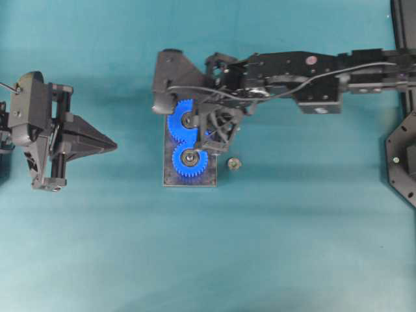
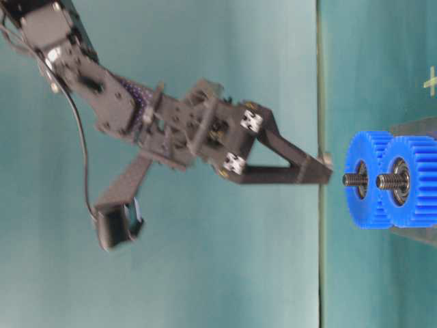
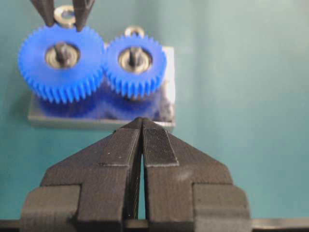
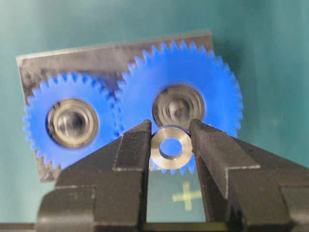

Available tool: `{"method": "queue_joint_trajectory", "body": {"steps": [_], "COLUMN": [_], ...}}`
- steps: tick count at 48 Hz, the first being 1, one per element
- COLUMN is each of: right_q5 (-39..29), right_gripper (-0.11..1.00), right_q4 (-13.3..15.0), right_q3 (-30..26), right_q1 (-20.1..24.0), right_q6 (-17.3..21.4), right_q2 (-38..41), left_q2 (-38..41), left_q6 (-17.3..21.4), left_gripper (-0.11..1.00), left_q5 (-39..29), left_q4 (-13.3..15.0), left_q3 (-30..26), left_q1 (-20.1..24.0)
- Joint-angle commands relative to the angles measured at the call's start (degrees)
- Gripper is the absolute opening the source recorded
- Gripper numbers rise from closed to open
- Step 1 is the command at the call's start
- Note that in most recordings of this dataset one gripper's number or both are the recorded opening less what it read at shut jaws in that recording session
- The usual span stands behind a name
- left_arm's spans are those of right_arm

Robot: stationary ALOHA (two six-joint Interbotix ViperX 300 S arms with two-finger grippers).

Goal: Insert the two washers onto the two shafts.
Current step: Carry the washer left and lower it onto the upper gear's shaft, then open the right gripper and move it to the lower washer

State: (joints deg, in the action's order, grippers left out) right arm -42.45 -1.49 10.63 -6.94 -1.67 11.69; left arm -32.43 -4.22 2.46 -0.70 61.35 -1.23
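A silver washer (image 4: 171,146) is pinched by its rim between the fingers of my right gripper (image 4: 170,131), which is shut on it. It hangs just above the large blue gear (image 4: 203,82), slightly off the blurred shaft (image 4: 177,107) at the gear's centre. From table level, the washer (image 2: 328,161) sits a little higher than the two threaded shaft tips (image 2: 354,180). A smaller blue gear (image 4: 72,123) meshes beside the large one on the grey plate (image 1: 170,179). My left gripper (image 1: 114,146) is shut and holds nothing. It points at the plate from the left, well short of it.
A small metal ring-shaped part (image 1: 234,164) lies on the teal table just right of the plate. The right arm (image 1: 312,78) stretches in from the right over the gears. A black frame (image 1: 403,156) stands at the right edge.
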Motion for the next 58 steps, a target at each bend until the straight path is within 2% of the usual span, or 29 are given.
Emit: {"method": "queue_joint_trajectory", "body": {"steps": [1, 19, 58], "right_q5": [-0.18, -0.26, -1.85], "right_gripper": [0.29, 0.29, 0.29], "right_q4": [0.09, 0.44, 0.44], "right_q3": [-2.2, -3.96, -5.01], "right_q1": [0.09, -0.7, -1.41], "right_q6": [-0.62, -2.72, -2.37], "right_q2": [0.26, 3.52, 3.87], "left_q2": [-0.18, 0.44, 0.35], "left_q6": [-0.18, -0.18, -0.26], "left_gripper": [0.0, 0.0, 0.0], "left_q5": [0.53, -0.88, -0.7], "left_q4": [-0.09, -0.09, -0.09], "left_q3": [-0.62, -0.44, -0.35], "left_q1": [-0.09, -0.35, -0.35]}}
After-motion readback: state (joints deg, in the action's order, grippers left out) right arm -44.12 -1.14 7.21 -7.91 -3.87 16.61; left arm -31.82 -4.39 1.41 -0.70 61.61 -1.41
